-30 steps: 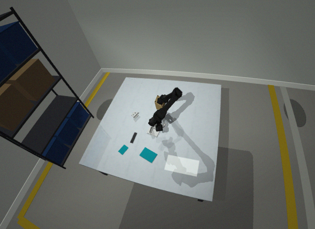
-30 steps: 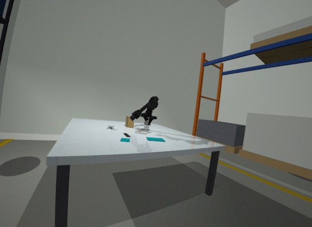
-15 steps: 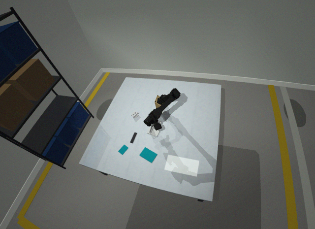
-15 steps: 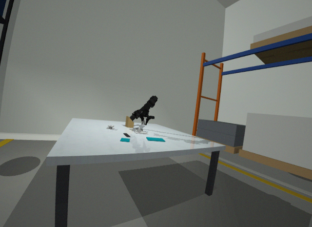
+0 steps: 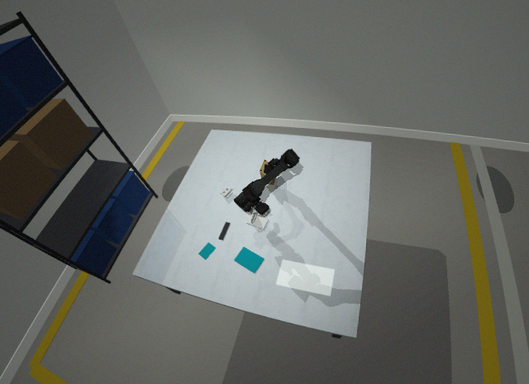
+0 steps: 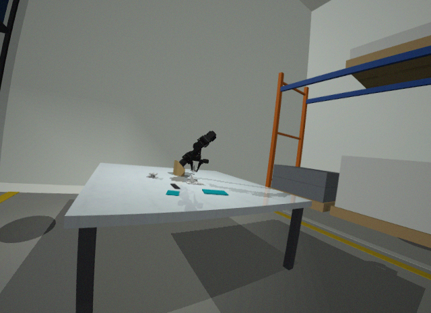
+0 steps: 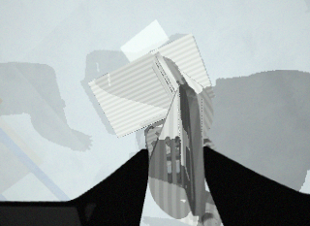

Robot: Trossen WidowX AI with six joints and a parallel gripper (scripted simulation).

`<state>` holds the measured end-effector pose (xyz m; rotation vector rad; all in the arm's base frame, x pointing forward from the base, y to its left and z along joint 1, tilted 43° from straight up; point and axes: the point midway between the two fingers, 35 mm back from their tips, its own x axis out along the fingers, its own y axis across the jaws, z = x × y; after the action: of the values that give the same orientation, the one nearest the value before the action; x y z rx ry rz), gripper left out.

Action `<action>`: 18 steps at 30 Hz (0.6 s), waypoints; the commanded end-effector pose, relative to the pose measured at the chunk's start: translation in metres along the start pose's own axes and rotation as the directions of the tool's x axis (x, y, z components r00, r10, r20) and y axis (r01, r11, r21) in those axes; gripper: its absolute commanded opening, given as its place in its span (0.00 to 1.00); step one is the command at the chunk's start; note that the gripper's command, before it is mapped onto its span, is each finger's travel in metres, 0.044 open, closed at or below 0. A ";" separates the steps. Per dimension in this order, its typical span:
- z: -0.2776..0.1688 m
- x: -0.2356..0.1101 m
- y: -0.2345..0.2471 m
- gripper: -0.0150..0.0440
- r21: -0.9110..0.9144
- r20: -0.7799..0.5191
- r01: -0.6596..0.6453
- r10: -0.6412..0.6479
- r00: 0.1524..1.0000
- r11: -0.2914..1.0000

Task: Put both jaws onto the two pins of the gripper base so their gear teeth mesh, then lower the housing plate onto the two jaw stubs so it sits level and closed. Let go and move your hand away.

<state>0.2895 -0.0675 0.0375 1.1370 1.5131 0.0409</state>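
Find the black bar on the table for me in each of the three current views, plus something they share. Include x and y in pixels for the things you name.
Top: the black bar (image 5: 224, 230) (image 6: 175, 186) lies left of and below the arm, above the small teal plate (image 5: 207, 250) (image 6: 172, 192).
Exterior: just behind that plate, near the picture's centre.
Wrist: not in it.
Shared landmark: the pale tabletop (image 5: 329, 179) (image 6: 121, 194) (image 7: 242, 22).

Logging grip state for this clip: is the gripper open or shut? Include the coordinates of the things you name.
Shut on a pale part (image 7: 170, 187): the gripper's fingers flank it closely in the wrist view.
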 end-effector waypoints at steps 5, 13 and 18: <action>0.005 0.000 -0.019 0.48 -0.173 0.000 -0.001 0.001 1.000 0.985; 0.007 0.000 -0.027 0.48 -0.250 -0.002 -0.004 0.004 1.000 0.968; 0.007 0.000 -0.027 0.48 -0.250 -0.002 -0.004 0.004 1.000 0.968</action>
<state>0.2791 -0.0844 0.0199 0.9459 1.4613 0.2264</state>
